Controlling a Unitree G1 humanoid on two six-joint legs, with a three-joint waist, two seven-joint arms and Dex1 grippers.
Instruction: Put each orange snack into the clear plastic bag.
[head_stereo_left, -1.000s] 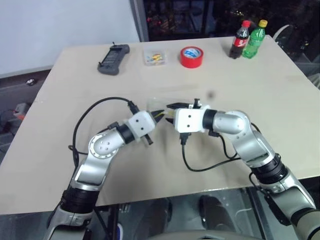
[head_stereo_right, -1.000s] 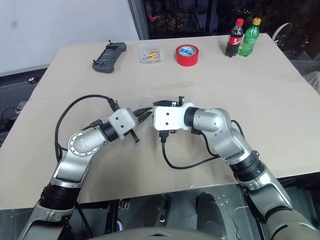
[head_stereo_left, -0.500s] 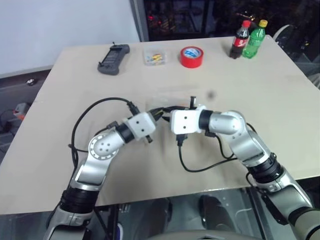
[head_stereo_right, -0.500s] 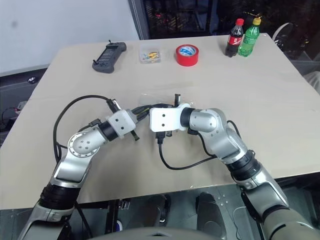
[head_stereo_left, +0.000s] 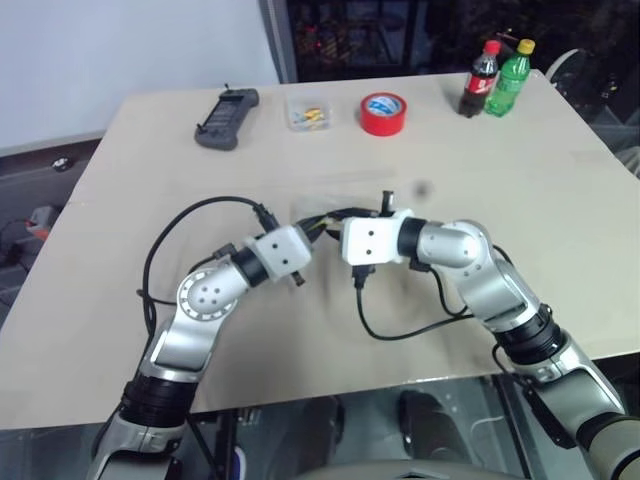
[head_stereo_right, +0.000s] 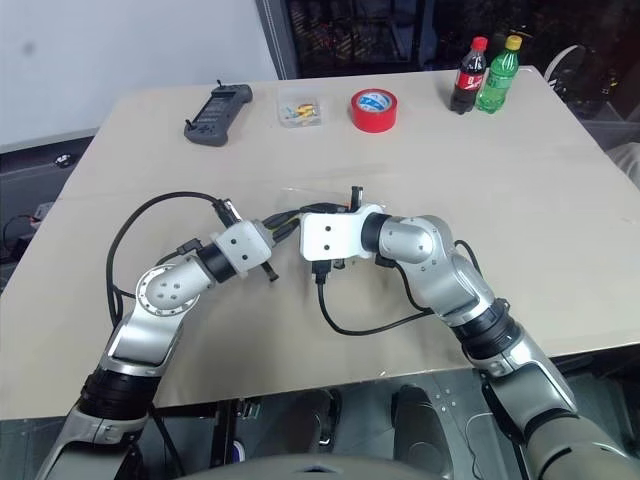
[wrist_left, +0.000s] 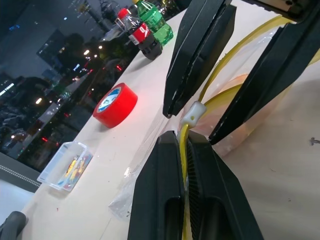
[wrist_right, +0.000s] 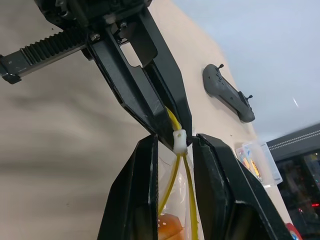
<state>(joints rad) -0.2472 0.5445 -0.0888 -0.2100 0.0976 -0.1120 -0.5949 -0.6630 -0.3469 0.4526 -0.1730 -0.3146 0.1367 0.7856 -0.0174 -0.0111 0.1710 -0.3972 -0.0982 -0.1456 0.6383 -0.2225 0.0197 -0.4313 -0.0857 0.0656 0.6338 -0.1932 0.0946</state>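
A: Starting from the left eye view, what are the two arms doing?

B: They are meeting over the middle of the table (head_stereo_left: 560, 190). The left hand (head_stereo_left: 313, 232) and the right hand (head_stereo_left: 330, 222) are pointing at each other, almost tip to tip, with the clear plastic bag (head_stereo_left: 330, 195) held up between them by its zip strip.

A: And along the far edge?

B: A dark handheld device (head_stereo_left: 226, 117), a small clear box (head_stereo_left: 308, 111), a red tape roll (head_stereo_left: 383, 113), a cola bottle (head_stereo_left: 481, 79) and a green bottle (head_stereo_left: 507, 75) are standing there, well apart from the hands.

A: Is the right eye view adding anything?

B: It is showing the same meeting of hands, with the bag's yellow zip strip (head_stereo_right: 283, 217) running between them.

A: What is the left wrist view giving you?

B: The left hand's fingers (wrist_left: 160, 200) are pressing together on the yellow zip strip, so that hand is clamping the bag. Just past them a small white slider (wrist_left: 192, 113) is sitting on the strip, and the right hand's two black fingers are standing on either side of it. An orange snack (wrist_left: 235, 85) is showing through the plastic.

A: And the right wrist view?

B: The right hand's fingers (wrist_right: 135, 200) are standing close on either side of the white slider, one of them touching it. The yellow strip is splitting into two lines below it, and the orange snack is lying inside the bag between those fingers.
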